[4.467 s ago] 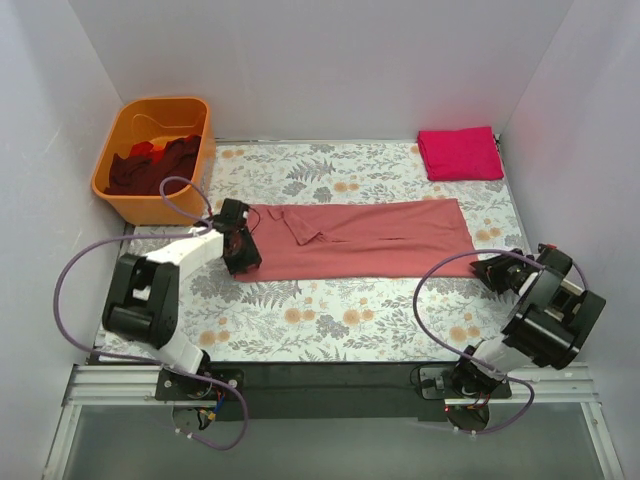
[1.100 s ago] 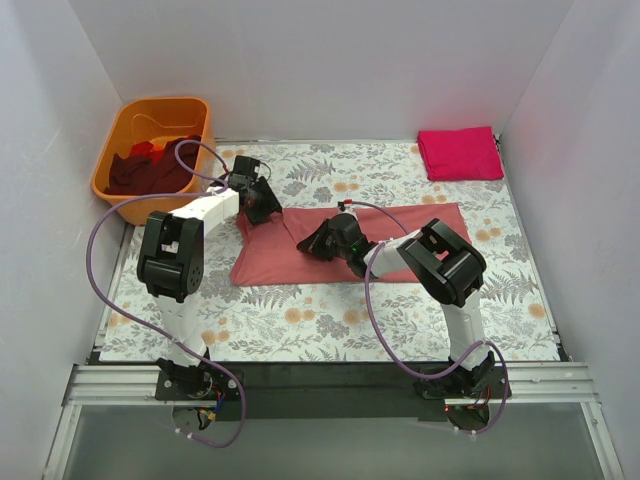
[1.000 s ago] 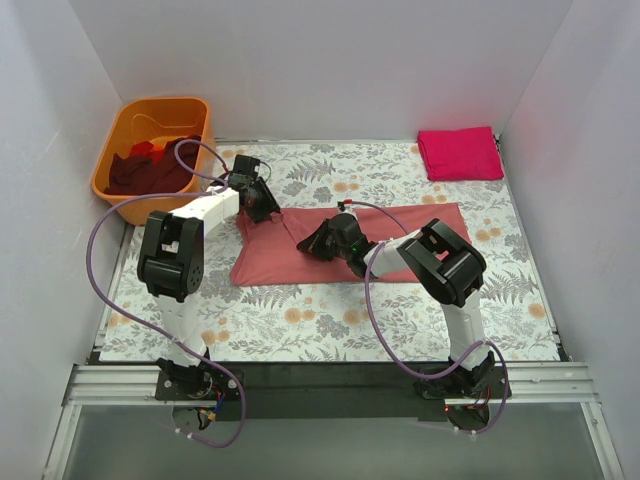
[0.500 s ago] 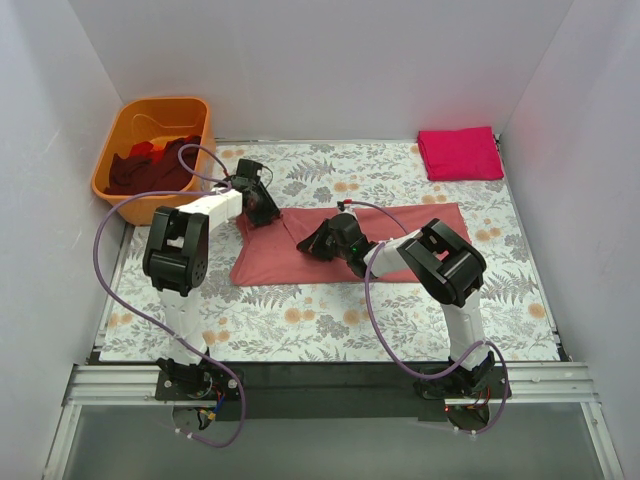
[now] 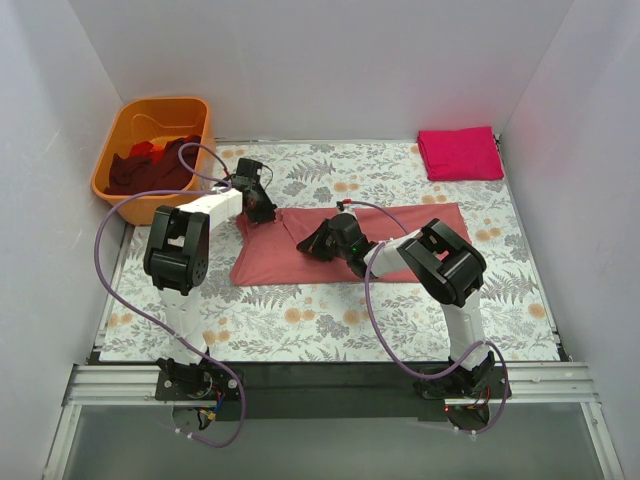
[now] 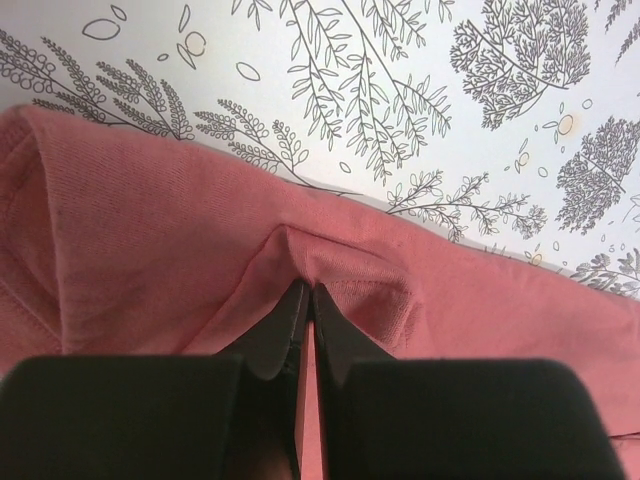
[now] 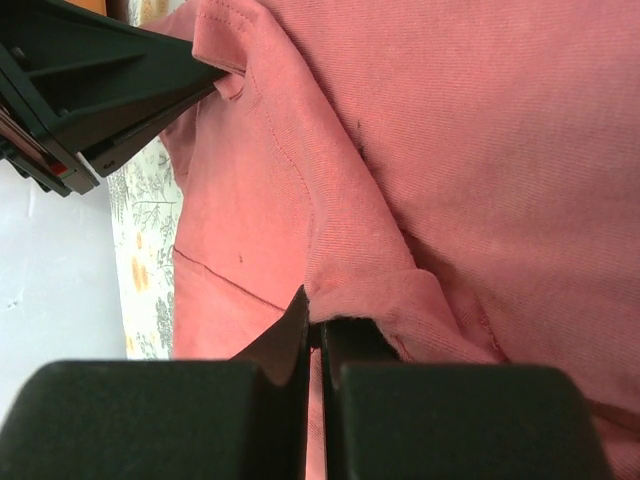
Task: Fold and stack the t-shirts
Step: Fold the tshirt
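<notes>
Two folds of the salmon-pink t-shirt (image 5: 410,240) are pinched. The left pincer (image 6: 306,298) is clamped tight on one at the far-left corner. The right pincer (image 7: 315,320) grips another nearby to its right, and cloth spreads beneath both.

Right fingers (image 7: 283,348) closed, pinching salmon-pink t-shirt (image 7: 480,150) fold.

salmon-pink t-shirt (image 5: 280,262); magenta t-shirt (image 5: 460,153); orange tub (image 5: 150,208)
</notes>
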`<move>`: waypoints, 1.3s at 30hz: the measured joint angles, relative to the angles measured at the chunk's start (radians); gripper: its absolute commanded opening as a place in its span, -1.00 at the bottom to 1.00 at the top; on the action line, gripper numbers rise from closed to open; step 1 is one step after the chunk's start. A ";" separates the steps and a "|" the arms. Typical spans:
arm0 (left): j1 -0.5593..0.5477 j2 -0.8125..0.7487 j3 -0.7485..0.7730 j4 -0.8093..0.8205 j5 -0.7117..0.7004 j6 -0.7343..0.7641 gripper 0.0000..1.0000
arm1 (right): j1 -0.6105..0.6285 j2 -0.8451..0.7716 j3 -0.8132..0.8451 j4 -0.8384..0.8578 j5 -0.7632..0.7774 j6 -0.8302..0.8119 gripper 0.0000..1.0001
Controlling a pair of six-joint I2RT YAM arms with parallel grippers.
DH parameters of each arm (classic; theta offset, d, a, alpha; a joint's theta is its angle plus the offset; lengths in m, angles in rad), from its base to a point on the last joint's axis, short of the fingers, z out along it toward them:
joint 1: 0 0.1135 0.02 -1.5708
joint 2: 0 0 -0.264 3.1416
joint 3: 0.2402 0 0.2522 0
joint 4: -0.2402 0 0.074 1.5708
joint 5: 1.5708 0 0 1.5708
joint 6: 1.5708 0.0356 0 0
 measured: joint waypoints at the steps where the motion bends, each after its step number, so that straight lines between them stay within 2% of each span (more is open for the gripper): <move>1: 0.000 -0.001 0.000 0.000 -0.001 0.004 -1.00 | 0.000 0.000 0.000 0.000 0.000 -0.002 -0.97; 11: 0.002 -0.004 0.060 -0.059 -0.021 0.065 -1.00 | -0.008 -0.077 -0.011 -0.013 -0.031 -0.053 -0.97; 18: 0.013 -0.007 0.111 -0.115 -0.013 0.112 -1.00 | -0.036 -0.103 -0.043 -0.007 -0.113 -0.074 -0.97; 29: 0.037 -0.007 0.202 -0.282 0.051 0.186 -1.00 | -0.116 -0.103 -0.076 -0.025 -0.303 -0.116 -0.97; 39: 0.039 -0.007 0.258 -0.446 0.099 0.229 -1.00 | -0.134 -0.103 -0.055 -0.113 -0.398 -0.182 -0.97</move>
